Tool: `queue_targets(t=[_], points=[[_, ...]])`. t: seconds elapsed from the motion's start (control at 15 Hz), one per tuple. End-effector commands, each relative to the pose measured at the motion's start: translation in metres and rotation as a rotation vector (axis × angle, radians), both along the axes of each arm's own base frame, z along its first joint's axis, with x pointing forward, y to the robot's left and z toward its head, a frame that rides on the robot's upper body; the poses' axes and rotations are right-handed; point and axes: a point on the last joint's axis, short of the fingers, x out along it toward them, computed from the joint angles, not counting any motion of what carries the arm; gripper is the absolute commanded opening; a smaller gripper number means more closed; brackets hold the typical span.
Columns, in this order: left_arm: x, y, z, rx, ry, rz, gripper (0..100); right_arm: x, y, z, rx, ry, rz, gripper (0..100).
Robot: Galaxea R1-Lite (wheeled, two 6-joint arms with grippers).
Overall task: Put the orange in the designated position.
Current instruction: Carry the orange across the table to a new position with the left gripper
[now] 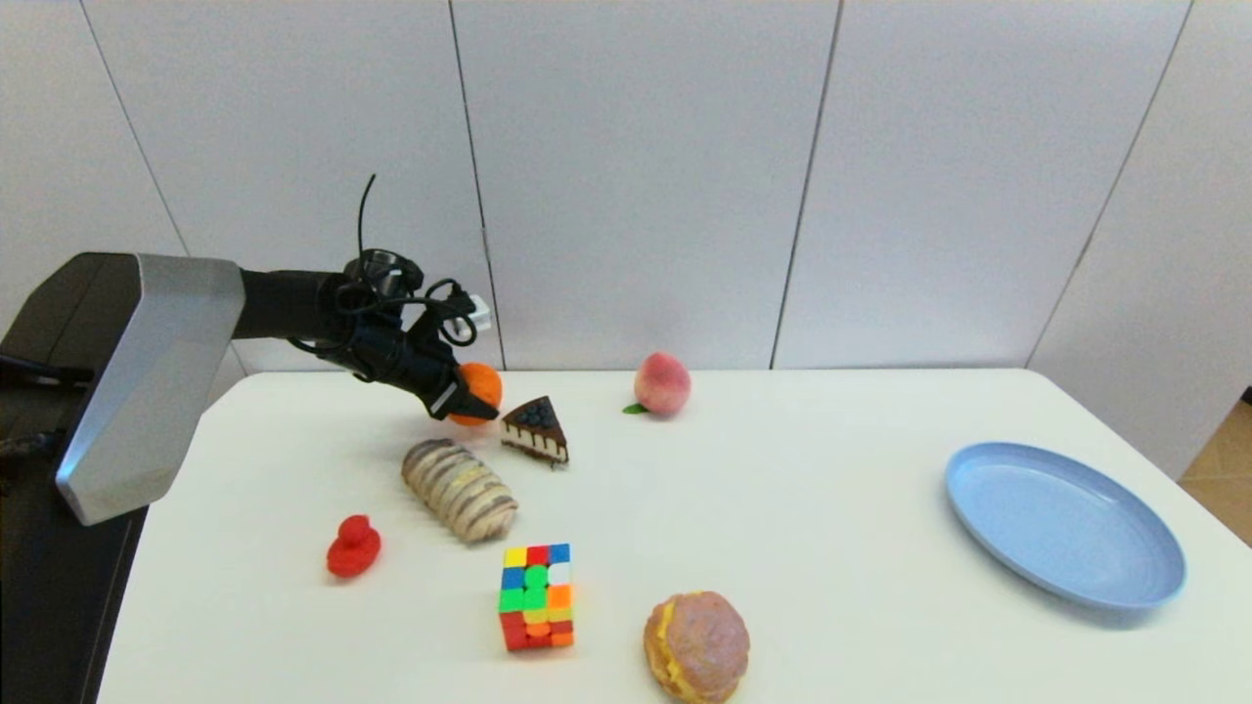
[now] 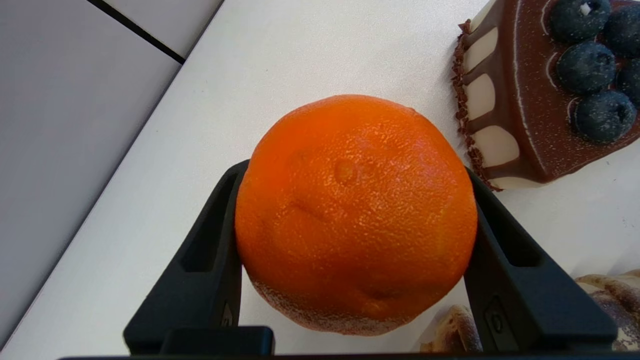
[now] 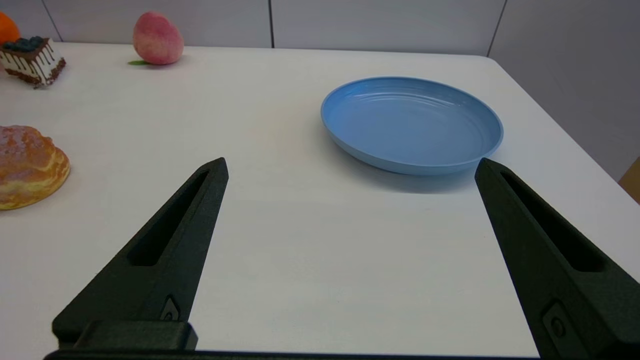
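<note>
Orange (image 2: 355, 215) sits clamped between the black jaws of the left gripper (image 1: 468, 399), near the far left corner of the white desk (image 1: 782, 469). Whether the fruit rests on the desk or hangs just above it is hard to tell. Just beside it lies a chocolate cake slice (image 1: 536, 428) topped with blueberries, and a striped bread roll (image 1: 459, 489) is near on the robot's side. A peach (image 1: 662, 383) stands farther along the back edge. The right gripper (image 3: 350, 170) hovers low over bare desk with its jaws spread wide and nothing between them, a light-blue plate (image 3: 412, 122) just beyond.
</note>
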Motion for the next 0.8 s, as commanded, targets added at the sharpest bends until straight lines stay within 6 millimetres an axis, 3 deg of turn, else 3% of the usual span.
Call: queue_targets(t=[0.07,0.53,0.6,0.8], points=[[-0.0005,-0.0002,-0.0003,0.000,0.002,-0.005,0,0.0001,0.0000,0.0000,-0.001,0.001,0.001,100],[-0.0013,-0.0001,-0.0023,0.002,0.010,-0.006,0,0.0001,0.0000,0.0000,-0.001,0.001,0.001,100],[-0.0014,-0.0008,-0.0023,0.002,0.010,-0.007,100,0.0001,0.0000,0.0000,-0.001,0.001,0.001,100],[-0.0012,-0.0001,-0.0020,0.003,0.008,-0.007,100,0.0001,0.0000,0.0000,-0.001,0.001,0.001,100]])
